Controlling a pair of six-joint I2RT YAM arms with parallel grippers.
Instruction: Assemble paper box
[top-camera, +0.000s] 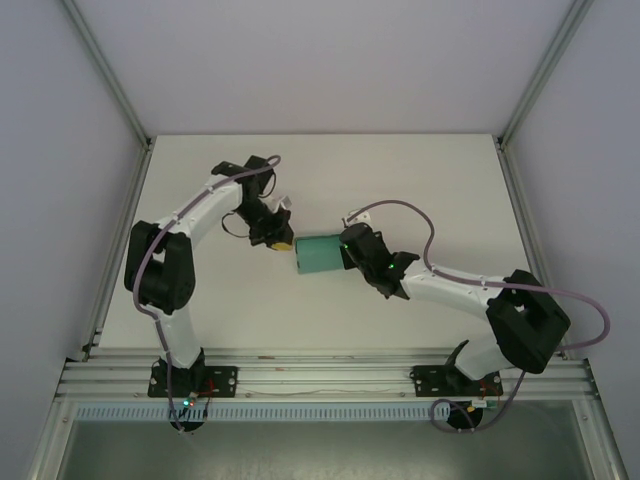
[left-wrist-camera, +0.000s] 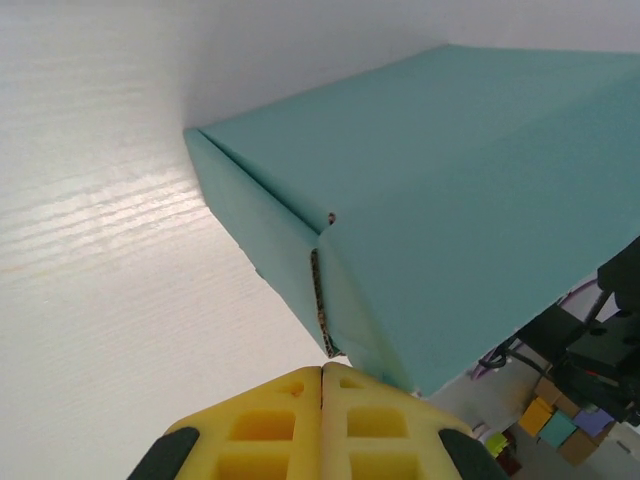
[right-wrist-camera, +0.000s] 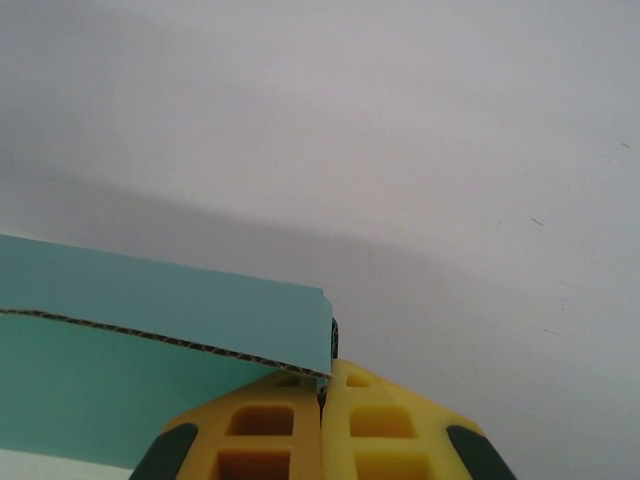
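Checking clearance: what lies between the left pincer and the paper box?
Nothing: the top external view shows a narrow bare strip of table between left pincer and paper box.

You had a white table (top-camera: 320, 180) boxed in by plain pale walls (top-camera: 330, 60), with grey metal posts (top-camera: 105, 70) at the corners and a metal rail (top-camera: 320, 375) along its near edge.

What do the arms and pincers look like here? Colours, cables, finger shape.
The left arm and right arm have white links with bulky black joint housings, and a lilac cable looped along each. Small green lights glow on the right arm. The left pincer and right pincer have yellow fingers with rectangular pockets and black side trim.
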